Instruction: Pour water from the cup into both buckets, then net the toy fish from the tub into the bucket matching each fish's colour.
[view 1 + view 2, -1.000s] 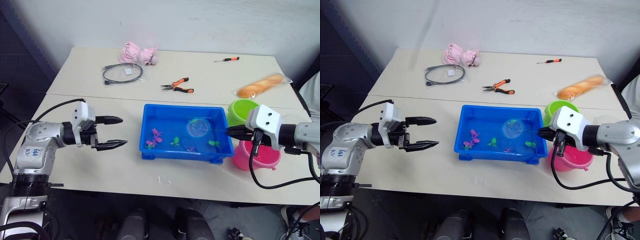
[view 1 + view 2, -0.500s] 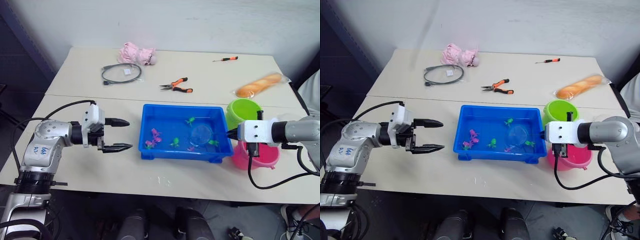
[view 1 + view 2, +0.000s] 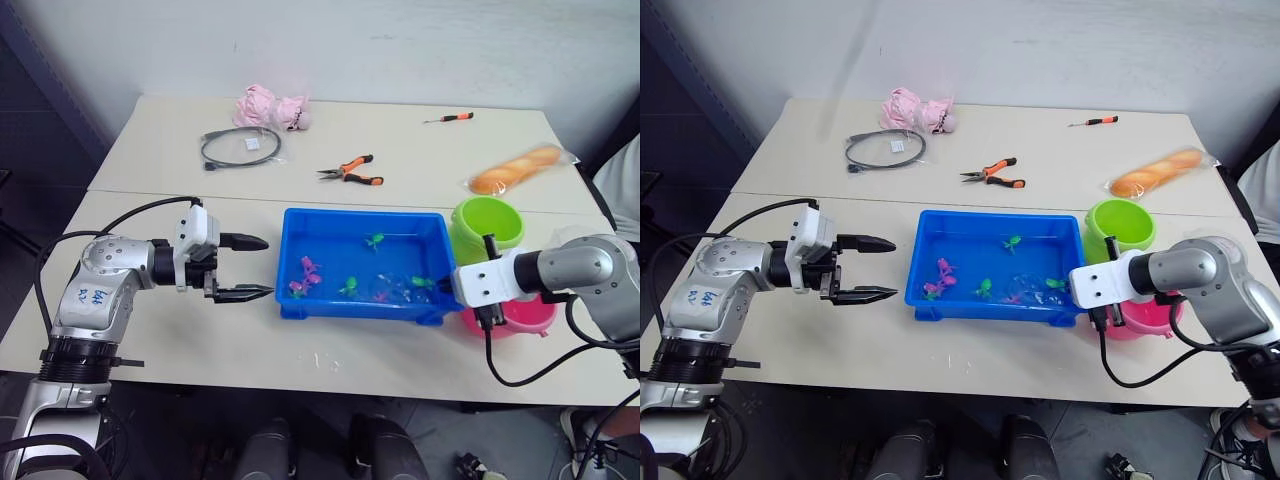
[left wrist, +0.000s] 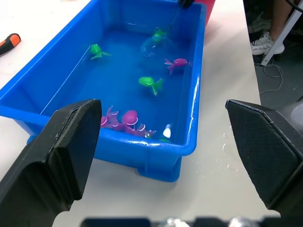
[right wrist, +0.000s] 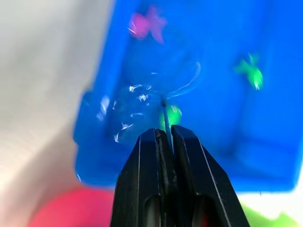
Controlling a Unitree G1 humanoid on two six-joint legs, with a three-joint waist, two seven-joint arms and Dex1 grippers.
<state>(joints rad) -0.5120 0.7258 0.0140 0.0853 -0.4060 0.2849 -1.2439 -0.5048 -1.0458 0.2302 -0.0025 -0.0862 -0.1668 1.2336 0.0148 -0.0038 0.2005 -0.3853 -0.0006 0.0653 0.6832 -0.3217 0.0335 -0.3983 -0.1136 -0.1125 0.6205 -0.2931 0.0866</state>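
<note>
The net, gripped in the right fingers, has dipped among the toy fish in the tub; the left fingers wait open.

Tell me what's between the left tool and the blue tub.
Bare tabletop: the head views show the left tool apart from the tub.

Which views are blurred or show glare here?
Right wrist view: tub and fish soft, the closed fingers sharp, glints on the wet net. Left wrist view: its open fingers sharp, tub crisp. Eye views: evenly lit.
</note>
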